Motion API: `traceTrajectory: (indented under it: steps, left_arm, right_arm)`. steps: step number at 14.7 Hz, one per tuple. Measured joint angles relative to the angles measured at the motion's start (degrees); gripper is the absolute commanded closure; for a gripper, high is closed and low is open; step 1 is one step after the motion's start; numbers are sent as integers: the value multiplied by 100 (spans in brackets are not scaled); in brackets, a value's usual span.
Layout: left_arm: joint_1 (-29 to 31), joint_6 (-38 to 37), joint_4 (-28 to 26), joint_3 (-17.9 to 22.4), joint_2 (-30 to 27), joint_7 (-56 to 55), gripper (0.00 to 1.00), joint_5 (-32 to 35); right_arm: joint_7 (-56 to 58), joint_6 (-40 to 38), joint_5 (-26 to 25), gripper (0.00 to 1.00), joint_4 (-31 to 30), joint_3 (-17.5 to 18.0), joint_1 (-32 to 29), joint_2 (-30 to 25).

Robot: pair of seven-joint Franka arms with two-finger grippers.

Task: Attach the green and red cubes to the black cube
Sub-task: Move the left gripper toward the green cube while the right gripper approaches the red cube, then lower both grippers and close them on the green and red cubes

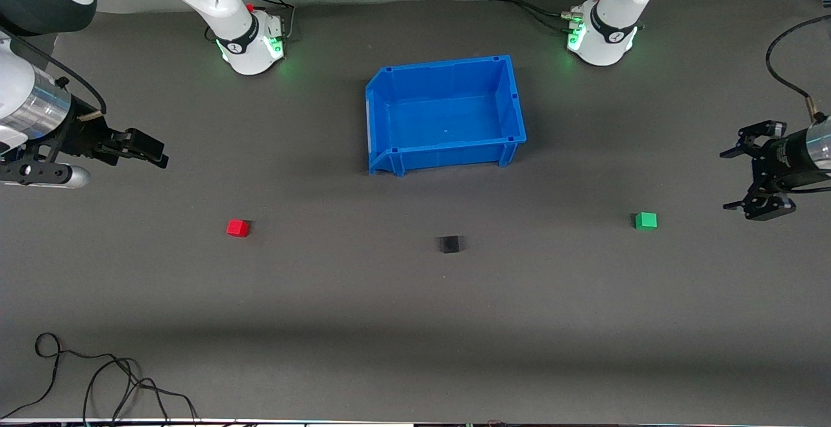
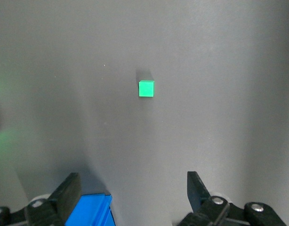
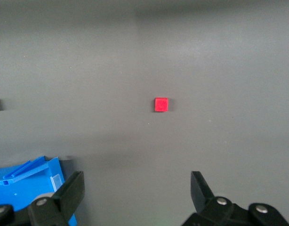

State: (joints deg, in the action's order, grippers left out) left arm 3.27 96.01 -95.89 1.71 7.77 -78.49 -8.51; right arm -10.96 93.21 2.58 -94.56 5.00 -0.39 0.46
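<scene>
Between the arms' bases, the blue bin (image 1: 389, 99) holds nothing.

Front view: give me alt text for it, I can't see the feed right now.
Three small cubes sit apart in a loose row on a grey mat: red cube toward the right arm's end, black cube in the middle, green cube toward the left arm's end. An empty blue bin stands farther from the camera. The right gripper and left gripper hang open, holding nothing, at either edge.

The blue bin (image 1: 446, 112) looks like smooth, shiny plastic. The tabletop (image 1: 415, 297) is dull grey and soft-looking. The red cube (image 1: 237, 228), green cube (image 1: 646, 220) and black cube (image 1: 448, 244) look smooth and matt
</scene>
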Motion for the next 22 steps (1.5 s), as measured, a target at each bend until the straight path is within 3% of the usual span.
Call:
traceTrajectory:
  steps: [7, 15, 22]
  left_arm:
    - [249, 1216, -1661, 12, -505, 441, 0, -371]
    - [430, 3027, -3245, 21, -579, 1282, 0, -1060]
    - [521, 4011, -3511, 23, 235, 2178, 0, -1815]
  right_arm:
    - [0, 0, 0, 0, -1, 0, 0, 1]
    - [0, 253, 0, 0, -336, -6, -2, 180]
    - [0, 1924, -13, 0, -1428, -127, -31, 736]
